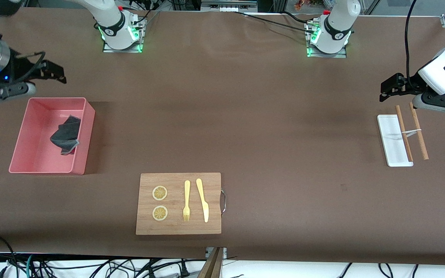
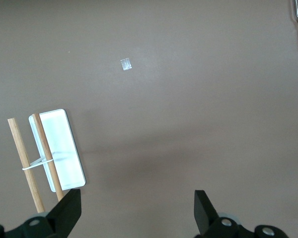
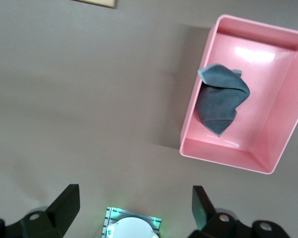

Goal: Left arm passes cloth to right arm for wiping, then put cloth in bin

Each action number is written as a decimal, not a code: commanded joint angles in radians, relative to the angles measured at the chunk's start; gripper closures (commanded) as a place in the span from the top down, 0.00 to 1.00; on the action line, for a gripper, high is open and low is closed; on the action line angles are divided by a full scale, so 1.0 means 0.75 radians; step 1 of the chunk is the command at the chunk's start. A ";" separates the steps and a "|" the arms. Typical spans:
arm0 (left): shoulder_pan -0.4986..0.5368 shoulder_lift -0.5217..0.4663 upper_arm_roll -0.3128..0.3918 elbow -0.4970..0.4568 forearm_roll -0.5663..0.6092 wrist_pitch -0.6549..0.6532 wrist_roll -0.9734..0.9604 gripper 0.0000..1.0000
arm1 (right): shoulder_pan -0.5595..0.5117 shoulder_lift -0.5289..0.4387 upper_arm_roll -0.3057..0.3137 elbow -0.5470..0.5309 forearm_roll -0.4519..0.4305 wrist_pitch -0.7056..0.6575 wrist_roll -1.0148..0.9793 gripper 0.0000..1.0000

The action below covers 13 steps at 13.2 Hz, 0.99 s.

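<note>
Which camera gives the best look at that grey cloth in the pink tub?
The right wrist view: it looks straight down into the pink tub, so the crumpled grey cloth fills more of the picture. The front view shows the cloth smaller, slumped against one wall of the tub. The left wrist view misses it entirely.

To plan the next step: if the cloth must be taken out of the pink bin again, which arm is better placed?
Probably the right: its open hand hangs by the bin holding the cloth. The left hand waits open over the white tray.
</note>
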 commanded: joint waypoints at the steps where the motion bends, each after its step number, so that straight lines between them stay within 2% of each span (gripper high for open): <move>1: -0.007 -0.006 0.001 0.018 0.012 -0.024 0.005 1.00 | -0.020 0.038 0.051 0.079 -0.019 -0.028 0.021 1.00; 2: -0.007 -0.006 0.001 0.018 0.012 -0.024 0.005 1.00 | -0.074 0.085 0.096 0.134 -0.011 -0.032 0.009 1.00; 4: -0.007 -0.006 0.001 0.018 0.012 -0.024 0.005 1.00 | -0.317 0.140 0.304 0.208 -0.013 -0.042 -0.004 1.00; 8: -0.007 -0.006 0.001 0.018 0.012 -0.024 0.005 1.00 | -0.698 0.073 0.676 0.139 -0.007 -0.109 0.013 1.00; 9: -0.007 -0.008 0.001 0.018 0.012 -0.024 0.005 1.00 | -0.733 0.036 0.720 0.108 -0.009 -0.101 0.013 1.00; 13: -0.007 -0.008 0.001 0.018 0.012 -0.024 0.005 1.00 | -0.736 0.081 0.716 0.165 -0.009 -0.107 0.000 1.00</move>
